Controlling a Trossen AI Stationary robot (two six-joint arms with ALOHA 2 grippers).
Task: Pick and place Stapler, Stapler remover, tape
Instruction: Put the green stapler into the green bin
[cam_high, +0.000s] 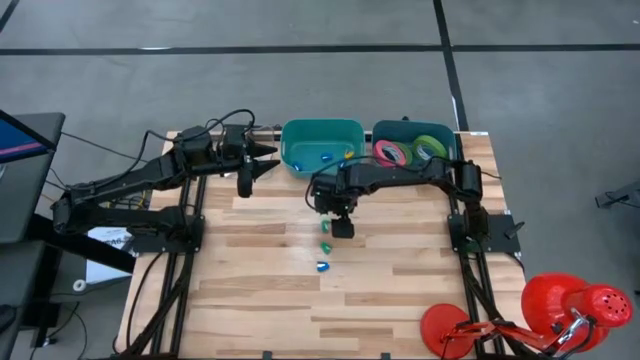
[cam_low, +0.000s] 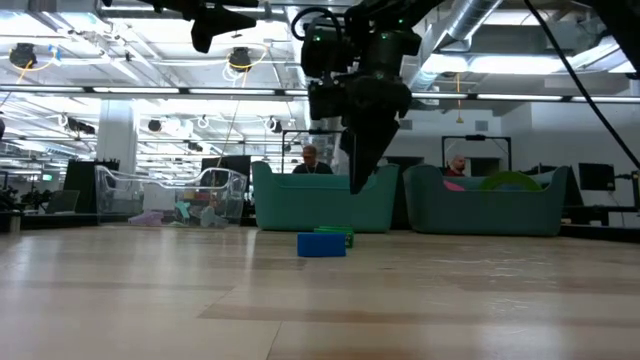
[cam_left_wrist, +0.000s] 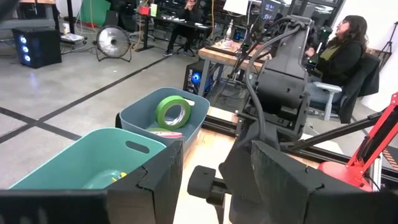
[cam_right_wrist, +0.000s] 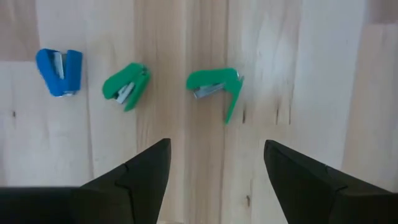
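Note:
On the table lie three small pieces in a row: a green stapler (cam_right_wrist: 214, 84) hinged open, a second green piece (cam_right_wrist: 126, 86) and a blue stapler remover (cam_right_wrist: 59, 71). My right gripper (cam_right_wrist: 214, 165) hangs open above the open green stapler, fingers pointing down, touching nothing; in the high view the right gripper (cam_high: 342, 225) is at mid-table. A pink tape roll (cam_high: 390, 152) and a green tape roll (cam_high: 430, 147) lie in the grey-blue bin (cam_high: 452, 135). My left gripper (cam_high: 262, 162) waits open in the air beside the teal bin (cam_high: 300, 128).
The teal bin (cam_left_wrist: 93, 155) holds a few tiny coloured pieces and stands at the far edge beside the tape bin (cam_left_wrist: 140, 112). A red desk lamp (cam_high: 560, 305) sits at the near right corner. People sit in the room behind the table.

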